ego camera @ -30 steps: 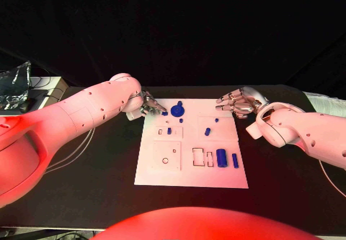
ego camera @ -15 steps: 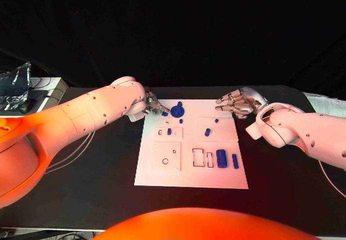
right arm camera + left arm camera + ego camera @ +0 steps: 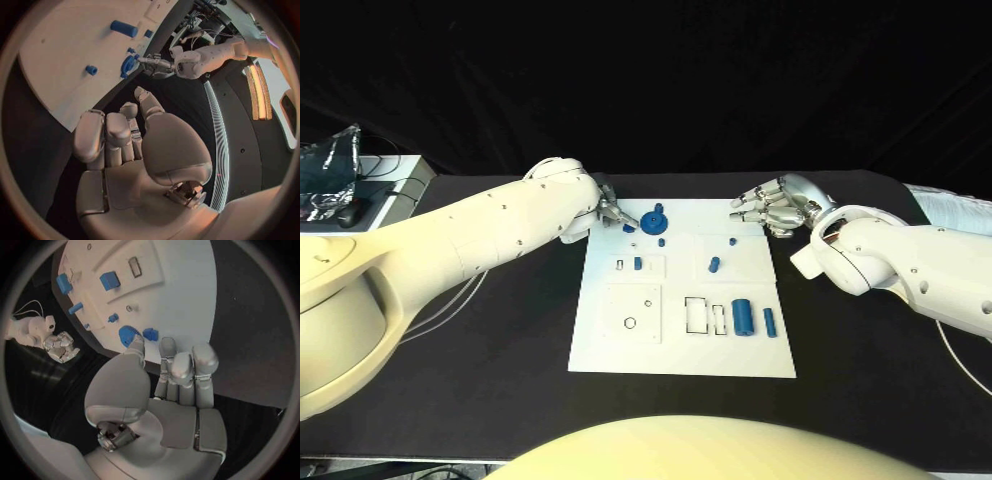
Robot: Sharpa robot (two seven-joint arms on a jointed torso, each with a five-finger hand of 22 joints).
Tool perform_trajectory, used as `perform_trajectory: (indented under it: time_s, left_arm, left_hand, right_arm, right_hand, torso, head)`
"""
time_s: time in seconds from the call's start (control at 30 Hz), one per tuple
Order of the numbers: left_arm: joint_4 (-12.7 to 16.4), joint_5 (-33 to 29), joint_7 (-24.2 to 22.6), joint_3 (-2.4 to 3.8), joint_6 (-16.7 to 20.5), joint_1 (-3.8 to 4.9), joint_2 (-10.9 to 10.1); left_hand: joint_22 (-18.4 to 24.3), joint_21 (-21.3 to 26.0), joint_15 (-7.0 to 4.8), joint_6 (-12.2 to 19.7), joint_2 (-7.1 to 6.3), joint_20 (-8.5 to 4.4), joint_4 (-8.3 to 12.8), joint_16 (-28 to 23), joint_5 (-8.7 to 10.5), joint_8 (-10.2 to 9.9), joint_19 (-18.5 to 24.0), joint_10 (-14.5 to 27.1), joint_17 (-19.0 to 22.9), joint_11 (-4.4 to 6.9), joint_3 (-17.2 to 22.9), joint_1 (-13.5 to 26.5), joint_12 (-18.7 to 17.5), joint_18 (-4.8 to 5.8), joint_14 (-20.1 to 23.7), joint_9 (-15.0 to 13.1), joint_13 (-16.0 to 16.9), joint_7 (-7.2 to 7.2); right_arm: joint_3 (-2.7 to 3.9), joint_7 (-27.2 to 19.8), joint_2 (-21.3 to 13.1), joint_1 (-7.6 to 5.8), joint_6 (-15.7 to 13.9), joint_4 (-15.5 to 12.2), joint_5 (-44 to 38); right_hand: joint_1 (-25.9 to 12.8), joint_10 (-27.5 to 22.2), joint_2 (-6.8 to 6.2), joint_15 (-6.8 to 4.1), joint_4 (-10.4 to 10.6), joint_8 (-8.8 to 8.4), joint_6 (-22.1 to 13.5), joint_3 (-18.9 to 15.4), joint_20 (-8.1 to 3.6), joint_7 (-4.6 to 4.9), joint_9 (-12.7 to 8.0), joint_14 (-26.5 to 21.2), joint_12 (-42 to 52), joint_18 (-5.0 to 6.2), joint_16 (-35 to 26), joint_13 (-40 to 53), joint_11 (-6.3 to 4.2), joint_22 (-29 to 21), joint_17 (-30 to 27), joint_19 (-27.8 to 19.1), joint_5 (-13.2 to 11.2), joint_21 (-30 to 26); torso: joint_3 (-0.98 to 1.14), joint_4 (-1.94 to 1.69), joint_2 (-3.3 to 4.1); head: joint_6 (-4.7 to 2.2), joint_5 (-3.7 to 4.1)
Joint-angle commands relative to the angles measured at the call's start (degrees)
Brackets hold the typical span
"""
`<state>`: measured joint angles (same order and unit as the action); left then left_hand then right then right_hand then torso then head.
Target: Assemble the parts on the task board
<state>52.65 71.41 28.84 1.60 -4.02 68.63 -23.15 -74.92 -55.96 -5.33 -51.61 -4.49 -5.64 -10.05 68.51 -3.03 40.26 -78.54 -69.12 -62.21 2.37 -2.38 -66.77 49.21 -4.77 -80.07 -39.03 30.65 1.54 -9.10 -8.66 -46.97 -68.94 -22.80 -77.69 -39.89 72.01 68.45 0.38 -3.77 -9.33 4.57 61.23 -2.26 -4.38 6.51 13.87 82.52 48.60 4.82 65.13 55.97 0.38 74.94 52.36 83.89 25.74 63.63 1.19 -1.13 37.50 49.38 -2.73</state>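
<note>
Two silver hands sit at the far end of the white task board [image 3: 682, 345], one at each far corner. The left hand [image 3: 607, 213] reaches in at the board's far left corner; its fingers [image 3: 170, 351] are curled inward and close together, and its thumb tip points at the round blue part [image 3: 655, 221], close enough that I cannot tell whether it touches. Nothing is in its grasp. A small blue part [image 3: 630, 228] lies just beside that round one, near the fingertips. The right hand [image 3: 772, 207] hovers by the far right corner with its fingers curled loosely inward over an empty palm, well apart from any part. Further along the board, a short blue peg [image 3: 639, 263] stands in the left small panel and a tilted blue peg [image 3: 714, 264] lies on the right one. Toward the near end, a thick blue cylinder [image 3: 743, 316] and a thin blue bar [image 3: 770, 320] lie side by side, next to two rectangular slots [image 3: 695, 314].
</note>
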Motion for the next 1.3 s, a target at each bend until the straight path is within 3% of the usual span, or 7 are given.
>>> perform_trajectory:
  time_s: [0.03,0.7,1.3]
  left_arm:
    - [-0.3,2.4,0.9,-0.01,-0.2,0.06,0.6]
    - [-1.1,0.5,1.2,-0.17,-3.2,0.03,2.1]
    - [-3.0,-0.4,0.7,-0.55,-3.6,-0.23,3.3]
  left_hand:
    - [-5.7,-0.4,0.03,-0.1,0.51,-0.21,-0.2,0.4,0.13,0.1,-0.3,-0.1,-0.4,0.35,-0.5,0.3,0.3,0.73,-0.5,-0.5,-0.1,-0.61]
    - [-5.7,-1.3,-0.01,-1.0,1.41,-0.23,0.2,0.8,0.14,-1.6,-0.3,-0.3,-1.8,0.48,-1.4,0.3,0.8,0.85,-0.9,-3.5,-0.6,-0.80]
    - [-5.7,-1.5,0.03,-1.2,4.23,-0.08,3.3,1.0,0.14,-1.8,-0.2,-0.5,-2.3,0.51,-2.1,-0.8,0.9,0.84,-1.0,-4.2,-0.8,-0.82]
  right_arm:
    - [0.02,-0.5,0.1,-0.03,0.4,-0.1,-0.2]
    - [0.03,-0.5,0.3,-0.12,0.4,-0.1,-0.2]
    - [0.03,-0.5,0.3,-0.18,0.3,-0.2,-0.2]
  right_hand:
    - [-0.1,0.1,0.50,-0.30,-0.2,-0.29,0.1,0.0,-0.48,0.13,-0.1,-0.1,-0.1,0.00,-0.3,0.1,-0.40,8.8,0.0,4.4,0.3,-0.2]
    - [-0.1,0.1,0.50,-0.30,-0.2,-0.29,0.1,0.0,-0.48,0.13,-0.1,-0.1,-0.1,0.00,-0.3,0.1,-0.40,8.8,0.0,4.4,0.3,-0.2]
    - [-0.1,0.1,0.50,-0.30,-0.2,-0.29,0.1,0.0,-0.48,0.13,-0.1,-0.1,-0.1,0.00,-0.3,0.1,-0.40,8.8,0.0,4.4,0.3,-0.2]
  torso:
    - [0.03,0.00,-0.04]
    - [0.02,-0.05,-0.09]
    - [0.02,0.02,0.03]
  head:
    - [0.11,-0.02]
    - [0.44,0.21]
    - [0.59,0.46]
